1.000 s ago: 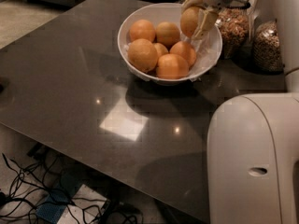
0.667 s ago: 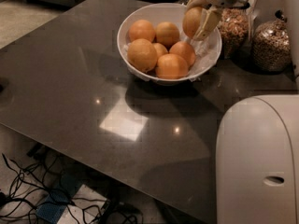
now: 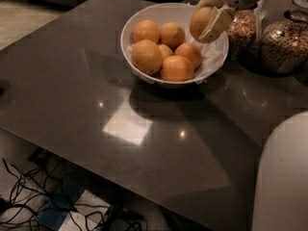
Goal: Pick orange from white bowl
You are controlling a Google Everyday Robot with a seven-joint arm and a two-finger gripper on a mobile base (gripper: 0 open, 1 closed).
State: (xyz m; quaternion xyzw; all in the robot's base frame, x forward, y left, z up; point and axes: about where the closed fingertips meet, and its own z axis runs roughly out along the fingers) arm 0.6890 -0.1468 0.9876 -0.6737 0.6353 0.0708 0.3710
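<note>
The white bowl (image 3: 139,66) stands on the dark table toward the back and holds several oranges. My gripper (image 3: 208,19) is above the bowl's right side, shut on one orange (image 3: 198,21) and holding it raised above the others. One cream finger (image 3: 215,24) lies across the orange's right face. The arm reaches in from the top right.
Two glass jars of grain stand right of the bowl, one (image 3: 242,28) just behind the gripper, one (image 3: 285,40) at the far right. The robot's white body (image 3: 281,177) fills the lower right. Cables (image 3: 62,206) lie on the floor below the table's front edge.
The gripper has lifted the orange a little higher above the bowl. The robot's white body has shifted slightly.
</note>
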